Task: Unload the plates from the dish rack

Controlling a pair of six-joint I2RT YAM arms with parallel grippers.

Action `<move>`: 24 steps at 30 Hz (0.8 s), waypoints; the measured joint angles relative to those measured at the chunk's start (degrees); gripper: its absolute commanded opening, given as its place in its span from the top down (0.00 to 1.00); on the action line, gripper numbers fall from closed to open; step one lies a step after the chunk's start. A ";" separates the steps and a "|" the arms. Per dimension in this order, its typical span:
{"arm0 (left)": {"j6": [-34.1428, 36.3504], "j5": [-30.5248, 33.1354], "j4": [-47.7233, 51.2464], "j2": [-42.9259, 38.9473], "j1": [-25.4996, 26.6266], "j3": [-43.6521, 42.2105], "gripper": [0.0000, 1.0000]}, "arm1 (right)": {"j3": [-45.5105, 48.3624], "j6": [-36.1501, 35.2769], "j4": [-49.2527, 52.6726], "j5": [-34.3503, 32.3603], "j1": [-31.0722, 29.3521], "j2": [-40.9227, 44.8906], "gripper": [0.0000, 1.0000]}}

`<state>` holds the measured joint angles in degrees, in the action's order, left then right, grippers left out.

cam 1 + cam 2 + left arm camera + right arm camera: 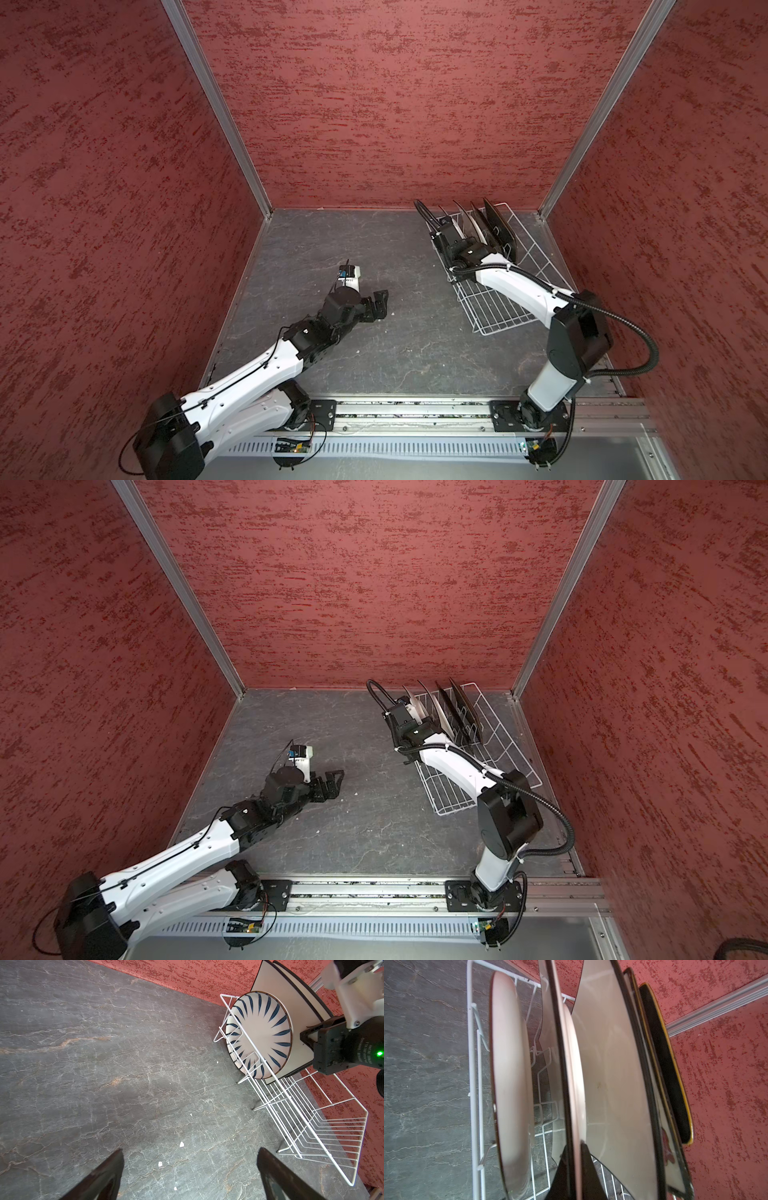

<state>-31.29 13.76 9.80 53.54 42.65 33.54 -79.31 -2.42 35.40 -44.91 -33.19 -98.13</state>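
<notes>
- Walls (395,104): three panels, red mottled finish, filling the upper frame and both sides.
- Corner posts (217,104): bare aluminium, two.
- Floor (395,353): dark grey slab, pale veining (white specks scattered).
- Rail (415,409): metal, across the lower frame.

in both top views the plates (498,232) stand edge-on, faces and patterns unreadable, and the right arm (511,286) hides the tips of the right gripper (575,1167). in the right wrist view the plates blur close up and run past the frame.
</notes>
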 measured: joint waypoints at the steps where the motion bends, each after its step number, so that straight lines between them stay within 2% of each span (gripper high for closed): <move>1: -0.04 0.00 0.00 0.04 0.00 0.00 0.00 | 0.00 -0.02 0.00 0.00 -0.04 -0.02 1.00; 24: 0.72 1.77 2.71 -1.29 0.09 1.42 0.01 | 0.79 -2.58 -1.40 -0.66 -0.92 1.18 1.00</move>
<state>-30.57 15.53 12.51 52.25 42.74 34.96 -78.52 -4.99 34.00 -45.56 -34.11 -96.95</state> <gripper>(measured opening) 0.994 0.091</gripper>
